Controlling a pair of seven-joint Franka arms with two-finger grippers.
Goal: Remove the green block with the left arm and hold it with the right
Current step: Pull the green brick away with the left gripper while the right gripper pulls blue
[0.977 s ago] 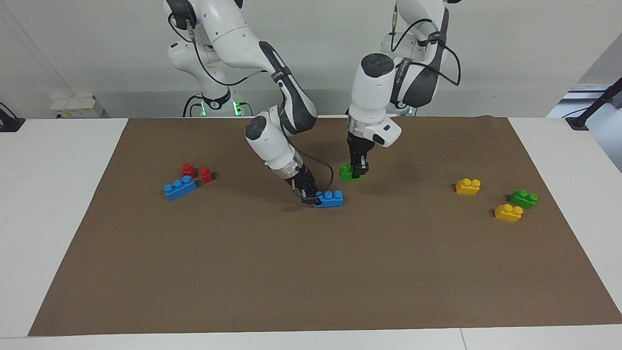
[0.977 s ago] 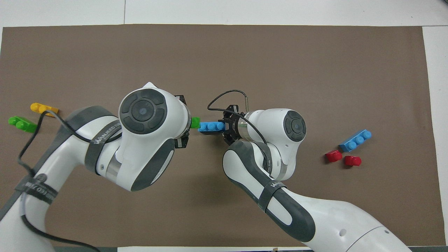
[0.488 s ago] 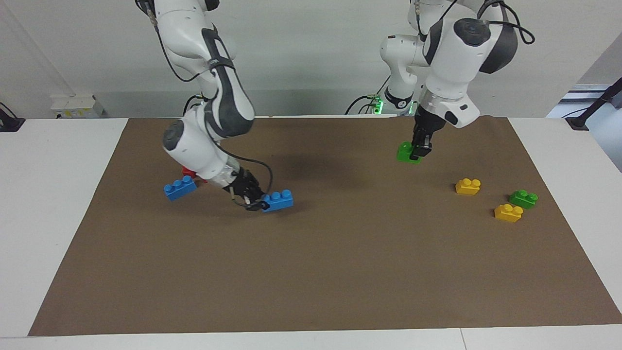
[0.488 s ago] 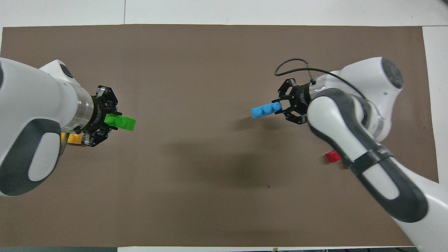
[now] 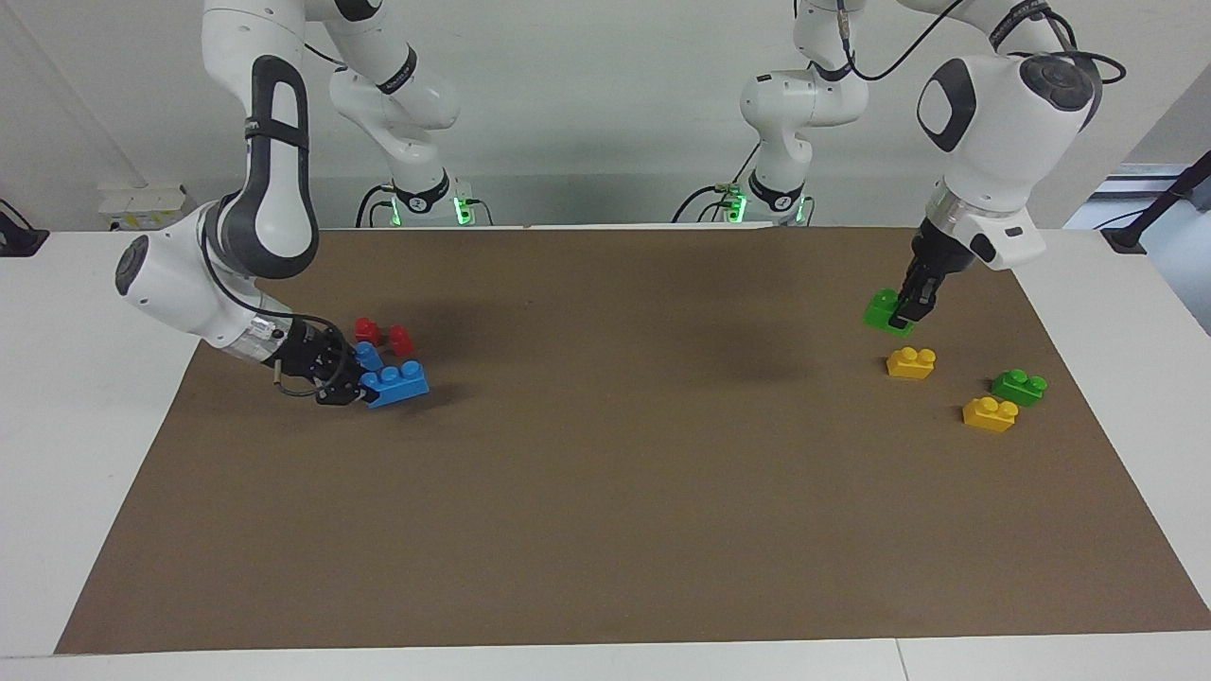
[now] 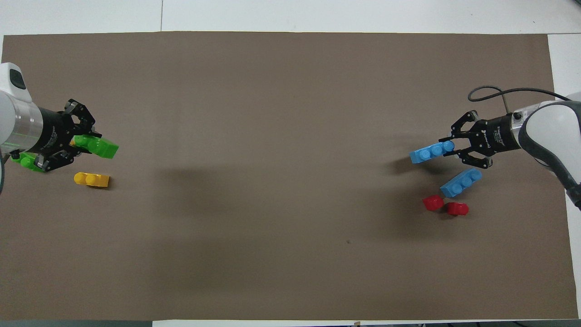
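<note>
My left gripper (image 5: 906,317) is shut on the green block (image 5: 886,310) and holds it in the air over the brown mat, above a spot beside a yellow brick (image 5: 911,362). In the overhead view the left gripper (image 6: 84,144) and the green block (image 6: 99,147) are at the left arm's end of the mat. My right gripper (image 5: 352,383) is shut on the end of a blue three-stud brick (image 5: 397,383), low over the mat at the right arm's end. It also shows in the overhead view (image 6: 450,147) with the brick (image 6: 430,152).
A second green brick (image 5: 1019,386) and another yellow brick (image 5: 990,414) lie on the mat (image 5: 605,492) at the left arm's end. A second blue brick (image 6: 460,182) and two red blocks (image 6: 432,202) (image 6: 457,209) lie by the right gripper.
The two arms have swung apart from the middle. The left gripper carried the green block to the left arm's end; the right gripper carried the blue brick to the right arm's end.
</note>
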